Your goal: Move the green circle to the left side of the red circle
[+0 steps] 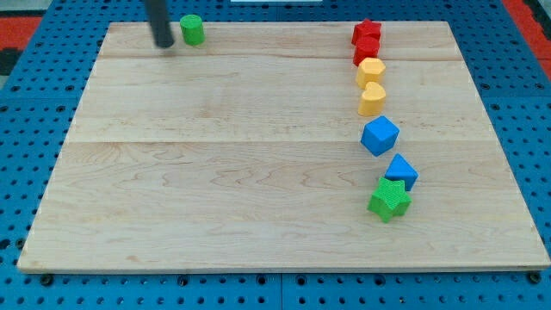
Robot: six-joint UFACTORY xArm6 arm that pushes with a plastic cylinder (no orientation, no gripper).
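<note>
Green circle [192,29] sits at the view's top edge of the wooden board [215,172], left of centre. My tip [164,43] is just beside it on its left, close but I can't confirm contact. No claw on this rig, only a bare rod, so nothing to release or clench; it pushes only.

The red circle is the target reference. 2 red blocks sit at the view's top right: a red star [367,33] and, touching it below, a second red block [365,52] that I take as the red circle, shape not clear. Well apart from the green circle.

Below those, in a rough column: yellow block [371,71], yellow block [372,99], blue cube [380,136], blue block [401,171], green star [389,200].

Handling, my judgement: small rigid puck, light, likely slides easily on smooth wood. Round side means an off-centre push will make it roll off the rod. Contact it on the left face, dead centre, and drive toward the view's right. It's close to the board's edge, so avoid any upward component.

No brands, labels or readable writing visible.
</note>
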